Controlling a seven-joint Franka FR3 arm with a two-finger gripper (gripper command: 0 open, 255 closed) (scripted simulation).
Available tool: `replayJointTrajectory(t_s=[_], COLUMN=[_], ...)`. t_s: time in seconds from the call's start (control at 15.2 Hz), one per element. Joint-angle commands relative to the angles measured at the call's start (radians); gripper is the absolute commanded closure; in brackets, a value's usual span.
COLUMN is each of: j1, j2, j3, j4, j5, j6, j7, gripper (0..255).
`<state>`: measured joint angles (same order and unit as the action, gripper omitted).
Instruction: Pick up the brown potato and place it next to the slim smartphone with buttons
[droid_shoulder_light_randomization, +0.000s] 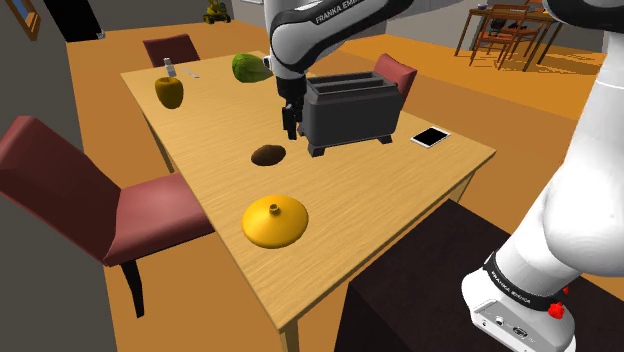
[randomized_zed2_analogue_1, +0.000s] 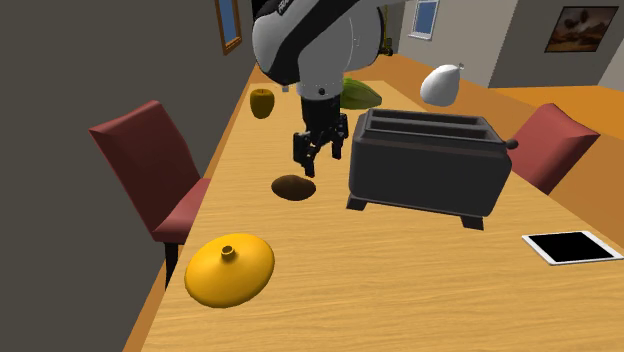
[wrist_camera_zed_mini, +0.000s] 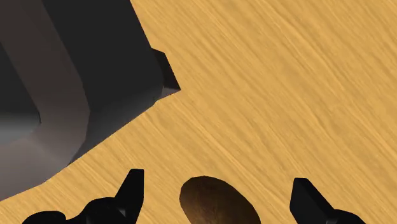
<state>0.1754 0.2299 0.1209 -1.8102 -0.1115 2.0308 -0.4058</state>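
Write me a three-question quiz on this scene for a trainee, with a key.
1. True or false: the gripper is shut on the potato.
2. What stands on the table between the potato and the phone? A) toaster B) kettle C) bowl
3. Fill in: the lid near the table's front edge is coloured ___.

Key: 1 false, the gripper is open above the potato and not touching it; 2 A; 3 yellow.
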Motion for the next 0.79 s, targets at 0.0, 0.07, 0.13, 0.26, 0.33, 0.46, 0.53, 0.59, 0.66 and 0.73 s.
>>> replayJointTrajectory(t_s=[0.0,0.07,0.13,0.26,0.33,0.46,0.53,0.59,0.66,0.73], j1=[0.011,0.018,0.025,0.04,0.049,0.064,0.064,0.064,0.064,0.064], j2=[0.071,0.102,0.134,0.197,0.229,0.284,0.289,0.294,0.3,0.305], j3=[0.011,0.018,0.024,0.036,0.042,0.053,0.052,0.051,0.05,0.049], j4=[0.056,0.089,0.122,0.19,0.225,0.289,0.283,0.278,0.272,0.267], j5=[-0.009,-0.014,-0.019,-0.03,-0.035,-0.046,-0.047,-0.048,-0.05,-0.051], j6=[0.011,0.014,0.017,0.019,0.018,0.016,0.027,0.037,0.048,0.058], j7=[-0.032,-0.046,-0.061,-0.09,-0.104,-0.13,-0.129,-0.128,-0.127,-0.126], gripper=[0,0,0,0,0,0,0,0,0,0])
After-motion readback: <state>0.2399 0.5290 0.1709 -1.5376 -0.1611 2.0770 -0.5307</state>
